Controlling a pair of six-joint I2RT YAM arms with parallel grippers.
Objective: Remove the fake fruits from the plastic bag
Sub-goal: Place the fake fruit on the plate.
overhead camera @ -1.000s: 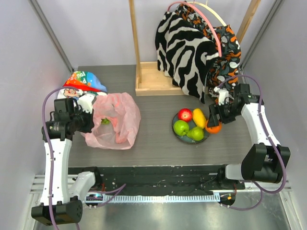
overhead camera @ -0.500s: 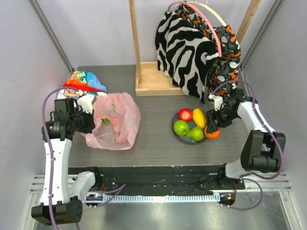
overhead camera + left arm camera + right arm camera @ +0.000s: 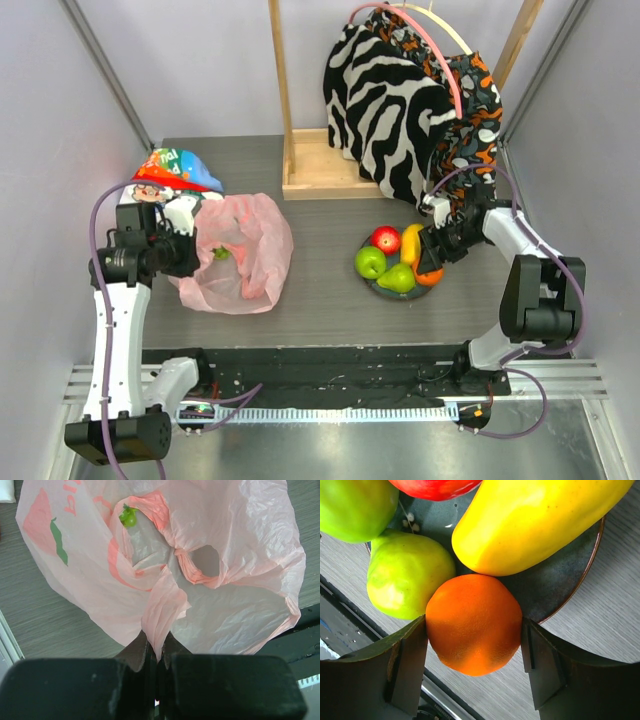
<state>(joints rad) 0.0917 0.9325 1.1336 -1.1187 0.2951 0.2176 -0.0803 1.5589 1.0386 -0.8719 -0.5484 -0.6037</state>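
Note:
The pink plastic bag [image 3: 245, 255] lies crumpled at the left, mouth open. My left gripper [image 3: 183, 252] is shut on a fold of its edge [image 3: 159, 615]. A small green grape bunch [image 3: 220, 253] lies inside the bag and also shows in the left wrist view [image 3: 129, 516]. My right gripper [image 3: 432, 262] is shut on the orange [image 3: 474, 624] at the near right rim of the dark plate [image 3: 565, 575], touching the green pear [image 3: 407, 582] and the yellow piece [image 3: 535, 525]. The plate [image 3: 372, 286] also holds the red apple [image 3: 385, 238] and the green apple [image 3: 370, 262].
A cartoon-printed white bag [image 3: 170, 172] lies behind my left gripper. A wooden rack base [image 3: 320, 178] stands at the back centre, with zebra-print and patterned clothes [image 3: 390, 100] hanging just behind my right arm. A black strip [image 3: 330, 365] runs along the near table edge.
My right gripper has carried the orange left and down onto the plate's rim. The green apple and pear shifted slightly left. The left gripper still holds the bag.

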